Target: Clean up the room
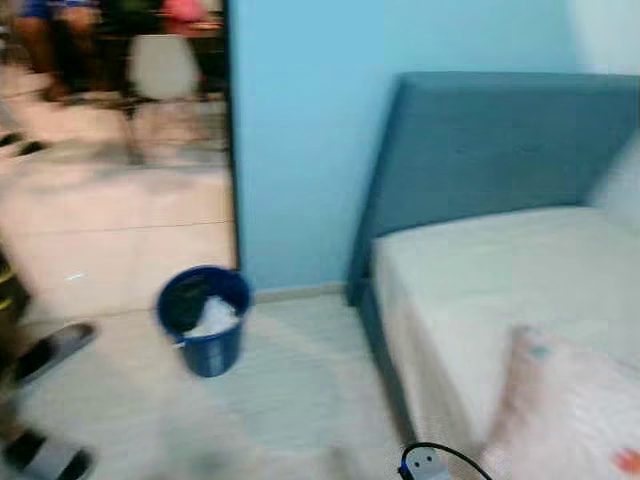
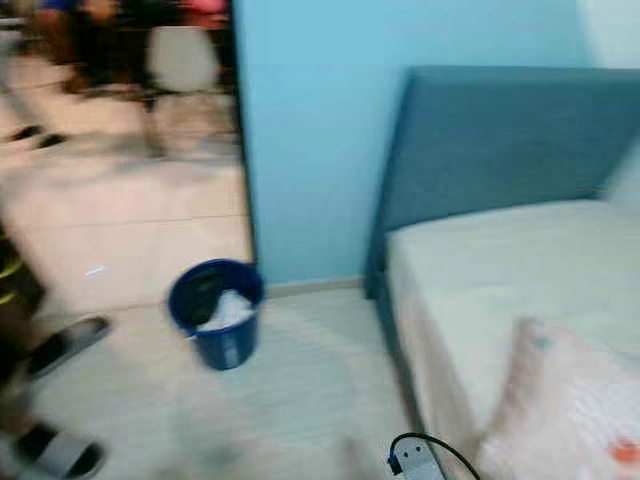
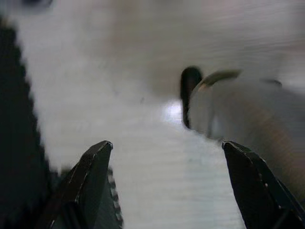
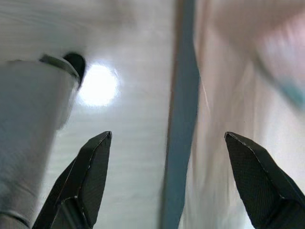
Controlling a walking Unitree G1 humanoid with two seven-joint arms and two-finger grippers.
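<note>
Left eye view, blurred as if mid-walk: a blue bin [image 1: 204, 320] with white paper in it stands on the floor near the wall corner, handy for rubbish; a pillow [image 1: 565, 415] lies at the bed's [image 1: 480, 270] near edge.

Left wrist view: the left gripper [image 3: 167, 183] hangs spread and empty above the floor.

Right wrist view: the right gripper [image 4: 167, 179], likewise spread and empty, hangs beside the bed's side.

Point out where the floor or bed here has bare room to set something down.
The pale floor between the blue bin and the bed is bare. The mattress top below the blue headboard is also free. It is crowded at the bed's near corner, with a pillow, and by the slippers on the left.
</note>
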